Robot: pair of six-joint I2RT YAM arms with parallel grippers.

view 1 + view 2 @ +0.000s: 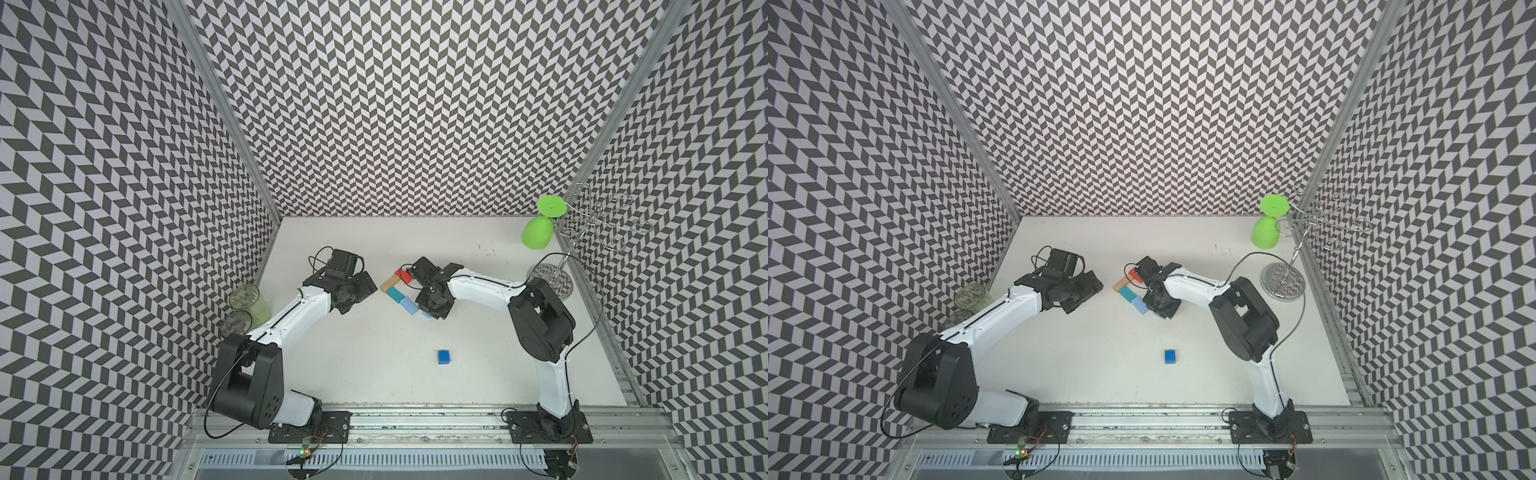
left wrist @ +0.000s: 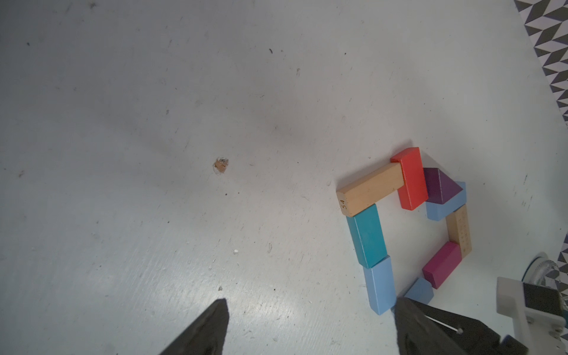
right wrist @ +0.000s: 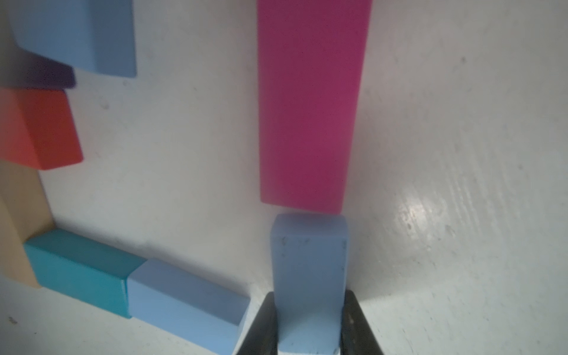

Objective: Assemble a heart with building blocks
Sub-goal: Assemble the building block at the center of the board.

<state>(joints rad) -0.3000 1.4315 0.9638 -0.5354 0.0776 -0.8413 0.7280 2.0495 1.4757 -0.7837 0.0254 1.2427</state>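
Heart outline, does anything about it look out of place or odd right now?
The blue cube sits alone, well apart from the heart, whose tip is open. There the right gripper grips a light blue block, end-on against the magenta block. Nothing looks spilled or damaged.

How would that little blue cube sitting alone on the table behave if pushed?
The blue cube would probably slide rather than roll, since it rests on a flat face on the smooth white table. It looks rigid, likely painted wood like the tan block, so it should not squash. Squat, it seems unlikely to tip.
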